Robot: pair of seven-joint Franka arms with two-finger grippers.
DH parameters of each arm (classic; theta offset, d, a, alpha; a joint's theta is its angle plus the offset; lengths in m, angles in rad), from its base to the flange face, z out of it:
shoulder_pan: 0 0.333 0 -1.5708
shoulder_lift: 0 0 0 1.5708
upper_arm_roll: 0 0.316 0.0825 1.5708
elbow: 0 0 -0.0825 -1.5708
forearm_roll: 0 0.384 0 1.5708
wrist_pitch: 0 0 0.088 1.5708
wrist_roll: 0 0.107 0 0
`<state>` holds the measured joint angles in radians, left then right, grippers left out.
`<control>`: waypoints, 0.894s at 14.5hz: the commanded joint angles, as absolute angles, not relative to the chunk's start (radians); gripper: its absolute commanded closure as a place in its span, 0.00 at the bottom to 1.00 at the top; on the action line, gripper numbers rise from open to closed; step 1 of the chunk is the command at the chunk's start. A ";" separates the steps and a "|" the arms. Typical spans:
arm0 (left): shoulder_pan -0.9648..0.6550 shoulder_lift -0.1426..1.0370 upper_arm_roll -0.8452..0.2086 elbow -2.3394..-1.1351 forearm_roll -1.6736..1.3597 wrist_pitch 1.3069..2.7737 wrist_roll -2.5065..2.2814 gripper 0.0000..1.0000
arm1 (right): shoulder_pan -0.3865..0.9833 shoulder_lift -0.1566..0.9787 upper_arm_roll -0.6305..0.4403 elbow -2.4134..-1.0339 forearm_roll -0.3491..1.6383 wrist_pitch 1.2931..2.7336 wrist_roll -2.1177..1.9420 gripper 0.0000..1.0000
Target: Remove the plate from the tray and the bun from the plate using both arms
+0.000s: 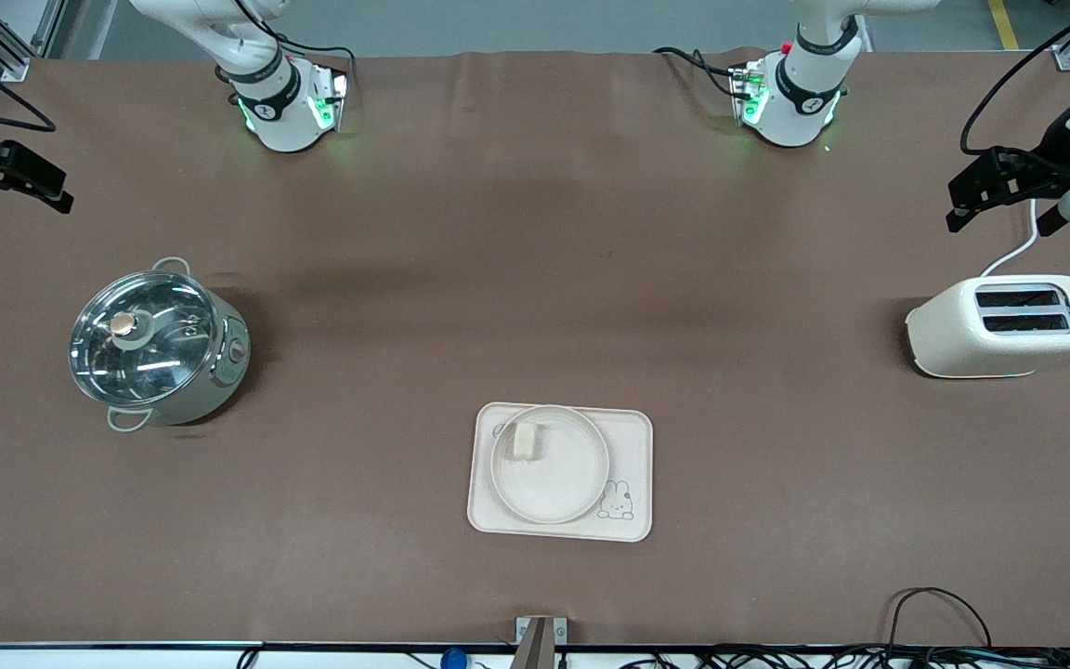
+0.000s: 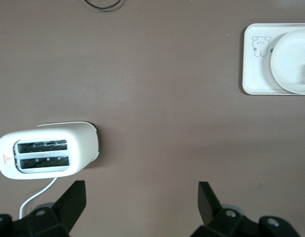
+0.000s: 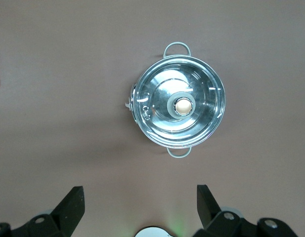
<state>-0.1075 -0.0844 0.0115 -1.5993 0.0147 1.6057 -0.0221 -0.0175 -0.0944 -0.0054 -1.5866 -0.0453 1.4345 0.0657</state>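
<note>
Nothing has been lifted yet: the bun (image 1: 527, 440) is seen lying on the plate (image 1: 554, 474), off-centre toward the right arm's end, and the plate is seated on the tray (image 1: 632, 437), which lies near the front camera, about midway between the two ends of the table. Both arms are held high and out at the table's ends. The left gripper (image 2: 142, 205) is hung over bare table just beside the toaster (image 1: 1004, 325), jaws spread wide, nothing held. The right gripper (image 3: 140, 205) is poised over the table near the lidded pot (image 1: 156, 346), likewise wide and empty. The opening reach is judged to be the step in hand. For the next move, both grippers would need to be brought in and lowered over the tray, one to the plate's rim, the other kept ready for the bun.
</note>
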 commanded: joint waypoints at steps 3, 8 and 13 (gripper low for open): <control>-0.109 -0.058 0.009 -1.551 0.048 1.594 -0.008 0.00 | -0.018 -0.112 0.000 -1.603 -0.029 1.436 0.054 0.00; -0.117 -0.058 0.009 -1.554 0.043 1.594 -0.017 0.00 | -0.026 -0.110 -0.003 -1.614 -0.020 1.434 0.054 0.00; -0.112 -0.058 0.008 -1.555 0.040 1.594 -0.015 0.00 | -0.031 -0.078 -0.003 -1.756 0.076 1.581 0.060 0.00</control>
